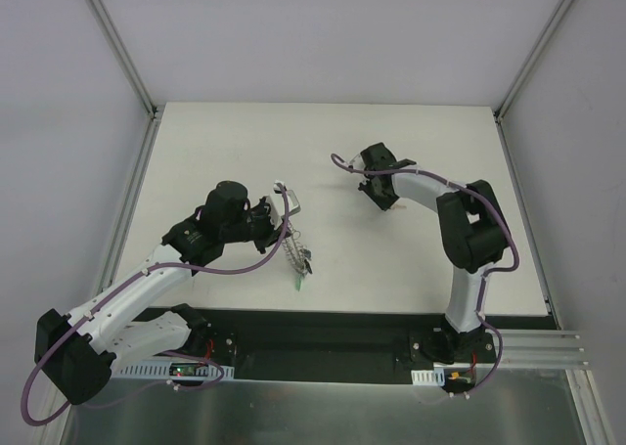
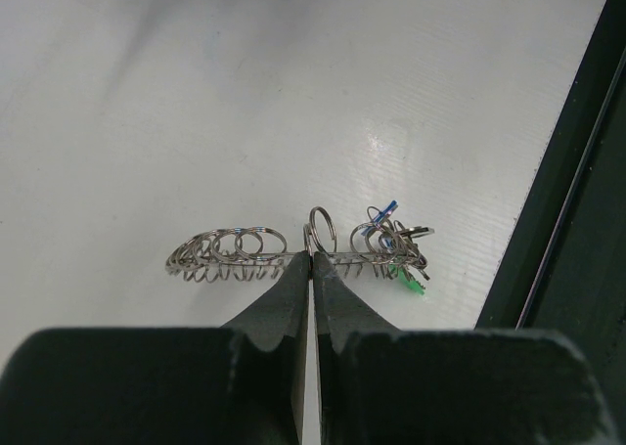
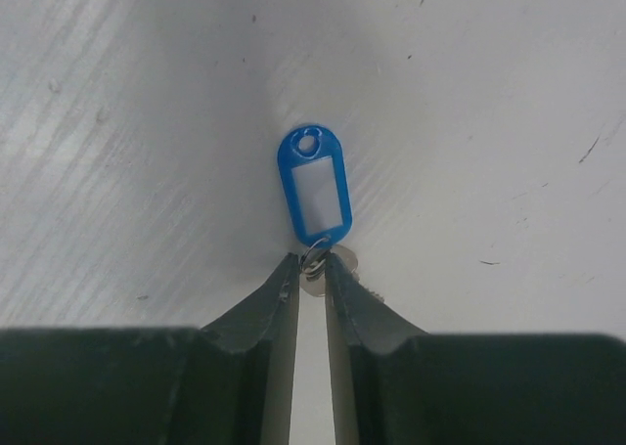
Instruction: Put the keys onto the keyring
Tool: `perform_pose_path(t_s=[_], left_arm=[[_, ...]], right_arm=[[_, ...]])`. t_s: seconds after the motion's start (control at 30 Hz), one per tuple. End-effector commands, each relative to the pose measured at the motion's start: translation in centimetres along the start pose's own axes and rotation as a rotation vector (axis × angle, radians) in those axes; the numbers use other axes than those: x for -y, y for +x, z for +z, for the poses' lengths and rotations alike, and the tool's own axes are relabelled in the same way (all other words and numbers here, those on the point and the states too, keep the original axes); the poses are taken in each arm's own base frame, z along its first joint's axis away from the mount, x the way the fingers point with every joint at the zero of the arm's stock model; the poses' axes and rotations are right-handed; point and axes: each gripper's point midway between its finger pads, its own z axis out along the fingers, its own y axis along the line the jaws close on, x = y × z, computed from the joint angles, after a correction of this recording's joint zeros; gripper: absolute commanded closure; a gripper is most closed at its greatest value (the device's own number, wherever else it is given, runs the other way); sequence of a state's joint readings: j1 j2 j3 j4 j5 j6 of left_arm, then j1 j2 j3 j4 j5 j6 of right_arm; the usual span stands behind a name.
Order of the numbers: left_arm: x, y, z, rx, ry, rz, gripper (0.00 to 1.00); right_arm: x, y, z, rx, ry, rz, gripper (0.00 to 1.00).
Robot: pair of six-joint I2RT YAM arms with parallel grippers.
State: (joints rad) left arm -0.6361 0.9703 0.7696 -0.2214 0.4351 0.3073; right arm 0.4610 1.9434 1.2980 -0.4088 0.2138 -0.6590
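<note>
Left pincer (image 2: 311,257): I am clamping it fully shut on the coiled keyring (image 2: 230,254) at mid-length. Blue, green and dark keys (image 2: 396,242) are hanging bunched at its right end.

Right pincer (image 3: 313,269): jaws are standing narrow either side of the blue-tagged key (image 3: 315,186) lying on the white table (image 3: 489,122). Cannot tell whether I am gripping it.

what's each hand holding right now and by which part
Left hand: the coiled silvery metal keyring, pinched at the middle of its near edge. Right hand flanks the small ring below the blue oval plastic key tag; grip cannot be told.
</note>
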Motion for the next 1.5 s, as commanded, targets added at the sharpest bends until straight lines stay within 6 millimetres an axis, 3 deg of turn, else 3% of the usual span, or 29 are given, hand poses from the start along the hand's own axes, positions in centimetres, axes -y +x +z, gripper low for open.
perform_pose_path(t_s=[0.0,0.23,0.4,0.43,0.73,0.87,1.1,1.27,1.47], left_arm=[[-0.2,-1.7,-0.2,0.064,-0.015,0.042,1.0],[-0.3,-1.9,-0.3,0.069,-0.02,0.047,1.0],[-0.2,-2.2,-0.7,0.084,-0.024,0.054,1.0],[-0.2,-2.2,-0.7,0.085,-0.026,0.056,1.0],[0.4,-3.4,-1.9,0.141,-0.022,0.092,1.0],[1.1,-3.9,-2.4,0.168,0.005,0.112,1.0],[2.8,-4.7,-2.9,0.214,0.092,0.148,1.0],[4.5,-5.2,-3.2,0.258,0.183,0.197,1.0],[6.1,-5.0,-3.2,0.281,0.283,0.234,1.0]], right_arm=[[0.5,-0.2,-0.1,-0.022,0.033,-0.032,0.81],[0.6,-0.3,-0.6,-0.017,0.053,-0.042,0.99],[-0.1,-1.1,-3.5,0.063,0.024,-0.01,0.99],[0.1,-1.3,-4.8,0.101,0.023,0.007,0.99],[-4.4,-2.6,-11.6,0.447,-0.202,0.132,0.99],[-7.5,-3.2,-14.7,0.627,-0.367,0.126,0.99],[-10.6,-3.9,-20.1,0.926,-0.547,0.106,0.99],[-12.6,-3.1,-23.4,1.043,-0.655,0.042,0.99],[-14.9,-2.2,-25.7,1.093,-0.749,-0.056,0.99]])
